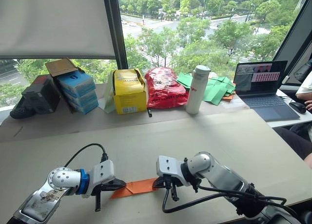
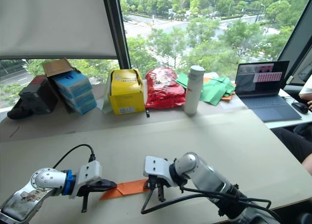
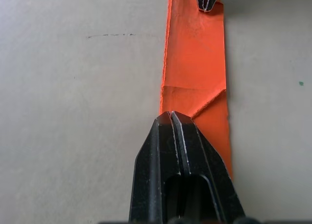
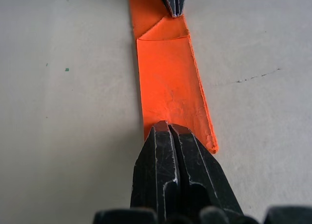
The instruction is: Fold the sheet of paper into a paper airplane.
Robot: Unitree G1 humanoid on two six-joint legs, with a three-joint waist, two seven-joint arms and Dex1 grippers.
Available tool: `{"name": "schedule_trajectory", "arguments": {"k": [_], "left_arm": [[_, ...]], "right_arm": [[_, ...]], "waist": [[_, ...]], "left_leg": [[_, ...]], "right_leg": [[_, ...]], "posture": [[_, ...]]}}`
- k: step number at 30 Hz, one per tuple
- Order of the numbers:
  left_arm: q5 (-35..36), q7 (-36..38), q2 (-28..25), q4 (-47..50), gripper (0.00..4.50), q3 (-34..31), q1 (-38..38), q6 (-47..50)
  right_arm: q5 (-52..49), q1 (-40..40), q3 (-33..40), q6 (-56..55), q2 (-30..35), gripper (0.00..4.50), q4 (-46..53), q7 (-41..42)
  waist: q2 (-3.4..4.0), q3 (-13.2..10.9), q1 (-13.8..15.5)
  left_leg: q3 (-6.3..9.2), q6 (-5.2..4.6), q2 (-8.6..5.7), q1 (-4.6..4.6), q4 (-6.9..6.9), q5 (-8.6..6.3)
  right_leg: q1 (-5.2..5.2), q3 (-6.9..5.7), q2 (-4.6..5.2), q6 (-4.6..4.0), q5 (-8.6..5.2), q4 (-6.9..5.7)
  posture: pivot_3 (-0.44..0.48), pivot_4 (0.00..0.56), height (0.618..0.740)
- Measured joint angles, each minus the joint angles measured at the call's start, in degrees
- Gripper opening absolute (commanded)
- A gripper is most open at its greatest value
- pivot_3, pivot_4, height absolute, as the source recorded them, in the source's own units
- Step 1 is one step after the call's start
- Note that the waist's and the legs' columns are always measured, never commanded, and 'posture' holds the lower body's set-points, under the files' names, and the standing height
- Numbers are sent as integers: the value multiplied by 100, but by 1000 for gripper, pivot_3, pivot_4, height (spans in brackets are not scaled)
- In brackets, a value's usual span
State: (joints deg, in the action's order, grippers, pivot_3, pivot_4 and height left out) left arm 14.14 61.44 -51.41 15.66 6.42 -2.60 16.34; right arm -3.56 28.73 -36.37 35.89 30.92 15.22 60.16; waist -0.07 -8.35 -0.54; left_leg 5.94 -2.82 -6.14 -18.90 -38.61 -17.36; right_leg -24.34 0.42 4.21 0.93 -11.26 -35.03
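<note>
Both grippers sit low at the near edge of the table (image 1: 234, 136), facing each other along the orange strip. From my feed the left gripper (image 1: 122, 185) has its fingers pinched together, tips pressed down on one end of the sheet of paper (image 1: 139, 187); left wrist view shows those closed tips (image 3: 171, 117) sitting right on a diagonal crease. Right gripper (image 1: 157, 183) is the same story, fingers closed, tips on the opposite end of the paper, with a corner of the strip poking out beside them in the right wrist view. I can't tell whether either one actually pinches paper between the fingers or just presses on it. Paper is folded down to a long narrow band, lying flat on the table between the two grippers, with one fold line across it and a slanted flap near the left gripper's end. Along the far side by the window: laptop (image 1: 261, 87) open at the right, red plastic bag (image 1: 165, 87), yellow box (image 1: 128, 91), stacked blue boxes (image 1: 78, 91), black box (image 1: 41, 93) beside them, green paper sheets (image 1: 214, 89), white bottle (image 1: 197, 89) standing upright between the bag and the green sheets.
</note>
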Motion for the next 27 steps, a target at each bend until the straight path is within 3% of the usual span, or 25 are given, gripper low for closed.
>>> {"name": "schedule_trajectory", "arguments": {"k": [11,18,19,23,27], "left_arm": [[282,-94,2,69,0,-502,-283,328],[1632,-39,1,664,0,-1736,-561,1426],[1859,12,-16,795,536,-1937,-644,1563],[2241,225,-158,990,1796,-2283,-1067,1867],[2350,293,-195,990,3136,-2351,-1208,1934]], "right_arm": [[-9,-17,63,-7,-5,33,55,-18],[-875,-209,1392,772,-196,33,846,-374],[-1083,-204,1619,883,-240,602,1085,-408],[-1633,-444,2032,1021,45,1883,1690,-273],[-1836,-879,1968,965,405,3233,1771,-23]], "waist": [[-4,-9,-5],[-45,-40,12],[-45,-40,4],[-44,-40,-9],[-45,-42,1]], "left_leg": [[0,19,0,-10,0,-10],[0,51,-4,-142,-24,34],[-2,51,-4,-146,-21,33],[-2,43,-2,-149,-9,25],[-9,35,-8,-165,-17,18]], "right_leg": [[-10,1,0,27,-16,-2],[-143,2,-1,-34,23,-19],[-153,2,0,-35,24,-21],[-162,-2,0,-36,23,-12],[-166,-1,6,-37,22,-1]], "posture": [[0,150,738],[0,150,738],[0,150,738],[0,150,738],[0,150,738]]}}
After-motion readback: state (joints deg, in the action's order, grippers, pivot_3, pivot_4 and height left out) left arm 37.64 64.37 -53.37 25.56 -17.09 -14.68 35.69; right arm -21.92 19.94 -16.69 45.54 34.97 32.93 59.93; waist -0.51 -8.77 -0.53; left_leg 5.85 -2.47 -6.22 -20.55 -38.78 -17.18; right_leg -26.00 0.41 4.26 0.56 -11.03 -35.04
